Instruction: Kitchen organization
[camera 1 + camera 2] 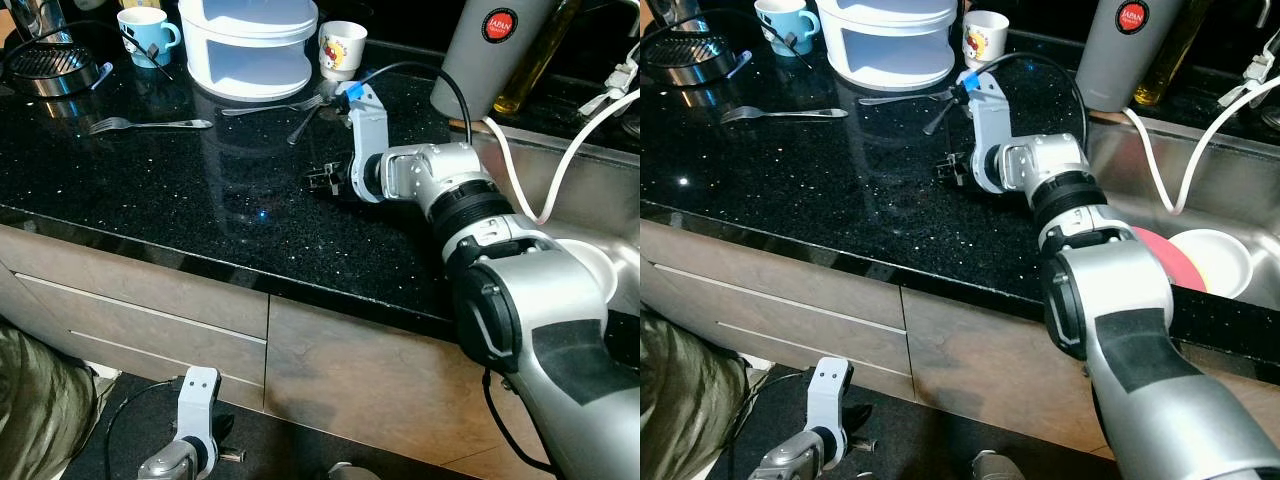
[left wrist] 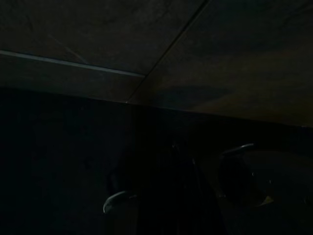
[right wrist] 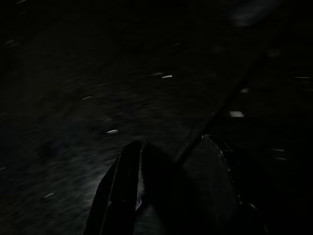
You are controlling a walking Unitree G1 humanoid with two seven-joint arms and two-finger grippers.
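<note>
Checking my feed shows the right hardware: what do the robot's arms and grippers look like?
Silver, rounded arm segments with black joint bands. The right gripper is black, on a light grey wrist with a blue tab and a black cable. The left gripper has the same grey wrist and black cable.

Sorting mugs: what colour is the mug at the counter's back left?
Light blue mug, clearest in the left eye view.
</note>
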